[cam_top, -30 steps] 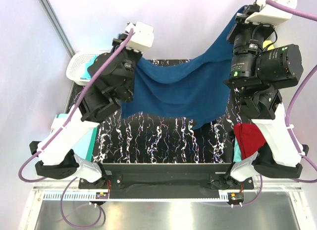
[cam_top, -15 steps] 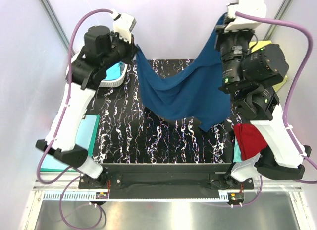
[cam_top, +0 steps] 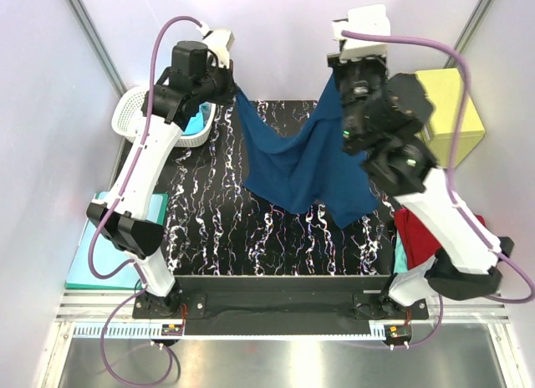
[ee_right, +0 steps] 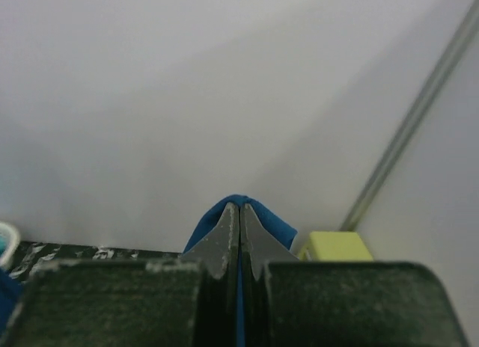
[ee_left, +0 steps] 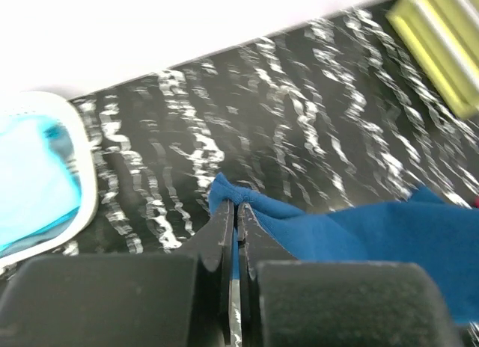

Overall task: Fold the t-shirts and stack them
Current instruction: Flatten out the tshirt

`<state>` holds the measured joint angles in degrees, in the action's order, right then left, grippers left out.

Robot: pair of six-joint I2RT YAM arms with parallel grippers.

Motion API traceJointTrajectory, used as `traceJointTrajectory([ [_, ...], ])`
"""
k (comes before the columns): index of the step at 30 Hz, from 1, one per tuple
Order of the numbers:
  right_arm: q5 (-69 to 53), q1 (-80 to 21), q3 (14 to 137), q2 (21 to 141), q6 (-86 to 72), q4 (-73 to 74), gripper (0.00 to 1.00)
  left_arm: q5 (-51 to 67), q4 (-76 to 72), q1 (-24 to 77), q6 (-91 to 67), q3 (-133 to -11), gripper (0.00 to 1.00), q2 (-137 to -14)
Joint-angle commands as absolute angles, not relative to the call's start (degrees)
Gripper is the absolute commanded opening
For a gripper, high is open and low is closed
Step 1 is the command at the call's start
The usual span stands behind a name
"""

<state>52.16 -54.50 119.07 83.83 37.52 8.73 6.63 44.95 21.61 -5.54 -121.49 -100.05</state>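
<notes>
The right arm has swung toward the middle, bringing the two arms closer together, and the soft navy blue cotton t-shirt (cam_top: 305, 166) sags between them over the black marbled surface (cam_top: 217, 229). The left end effector (cam_top: 232, 87) and the right end effector (cam_top: 336, 70) each clamp a corner. The cloth's long axis runs left to right and it hangs further below the right end effector than the left.

Two white and black robot arms rise from their bases at the near edge. The left arm (cam_top: 142, 171) stretches up and forward, its wrist (cam_top: 189, 67) bent towards the right. The left jaws are pressed together on a corner of the dark blue cotton t-shirt (cam_top: 292, 164). The right arm (cam_top: 447, 216) reaches up and leans inward to the left. The right jaws are likewise clamped on a fold of the same shirt, held high.
</notes>
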Motion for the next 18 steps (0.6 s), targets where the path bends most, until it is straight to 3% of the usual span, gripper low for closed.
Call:
traceJointTrajectory([
  [1,64.6,-51.2,114.2,86.9,56.1,-20.1,0.00,-2.9,43.0,21.0,-7.3,-125.8,0.00,-100.4],
  [5,67.1,-47.3,112.2,87.7,60.6,-27.2,0.00,-2.2,42.5,21.0,-7.7,-126.3,0.00,-101.1],
  [7,64.1,-47.0,114.3,86.5,49.2,-15.4,0.00,-0.8,42.3,20.7,-8.3,-126.2,0.00,-101.2],
  [9,54.6,-45.5,123.4,86.0,26.4,11.5,0.00,-0.4,42.2,20.6,-8.8,-126.6,0.00,-101.7],
  [11,45.9,-42.9,132.7,86.8,16.0,22.8,0.00,1.0,42.2,20.6,-9.0,-127.2,0.00,-102.2],
  [17,18.6,-31.6,141.4,89.7,-6.6,35.3,0.00,1.5,42.1,20.5,-8.4,-127.1,0.00,-102.0],
  [18,9.1,-29.7,142.2,91.0,-9.4,35.7,0.00,1.4,42.0,20.4,-8.4,-126.9,0.00,-101.6],
])
